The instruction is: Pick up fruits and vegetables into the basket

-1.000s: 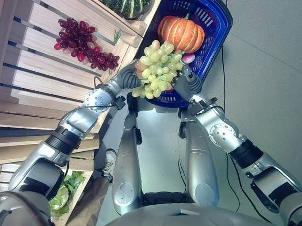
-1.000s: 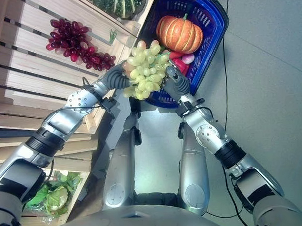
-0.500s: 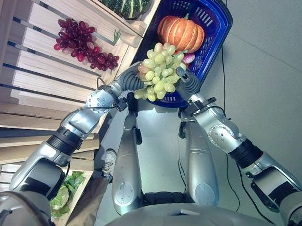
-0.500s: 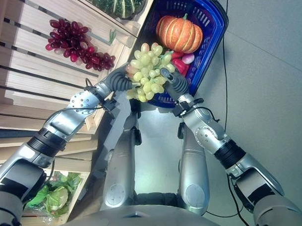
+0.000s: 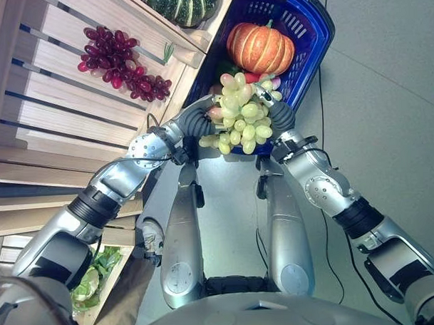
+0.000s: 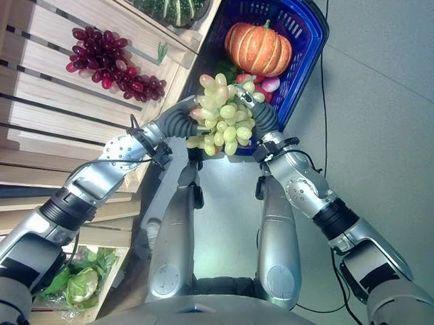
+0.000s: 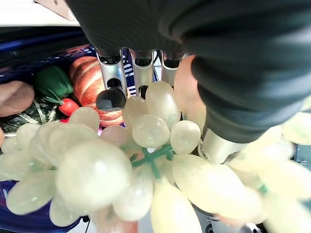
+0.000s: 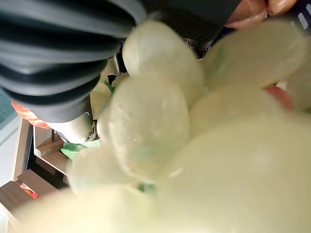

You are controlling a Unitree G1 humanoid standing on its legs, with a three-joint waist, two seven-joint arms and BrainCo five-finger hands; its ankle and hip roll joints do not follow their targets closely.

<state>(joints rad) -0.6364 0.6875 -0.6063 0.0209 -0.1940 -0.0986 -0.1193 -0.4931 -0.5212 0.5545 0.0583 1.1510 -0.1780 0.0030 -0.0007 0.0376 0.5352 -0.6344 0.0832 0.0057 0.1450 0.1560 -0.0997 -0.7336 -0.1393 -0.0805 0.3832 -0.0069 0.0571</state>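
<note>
A bunch of green grapes (image 5: pixel 240 117) hangs between my two hands above the near rim of the blue basket (image 5: pixel 317 38). My left hand (image 5: pixel 198 122) holds the bunch from the shelf side. In its wrist view the fingers (image 7: pixel 133 73) and thumb close round the grapes (image 7: pixel 146 131). My right hand (image 5: pixel 282 116) grips the bunch from the other side, with a finger (image 5: pixel 262 98) lying over the top. An orange pumpkin (image 5: pixel 260 48), a green pepper (image 7: pixel 52 82) and small red pieces (image 5: pixel 251 77) lie in the basket.
A slatted wooden shelf (image 5: pixel 51 97) stands to my left with a bunch of red grapes (image 5: pixel 117 66) on it. A striped green squash (image 5: pixel 183 3) sits on its far end. Leafy greens (image 5: pixel 92 275) lie in a lower crate. Grey floor (image 5: pixel 394 128) lies to the right.
My right hand, open before, has closed on the green grapes over the basket's near rim. The things in the basket have not moved.
</note>
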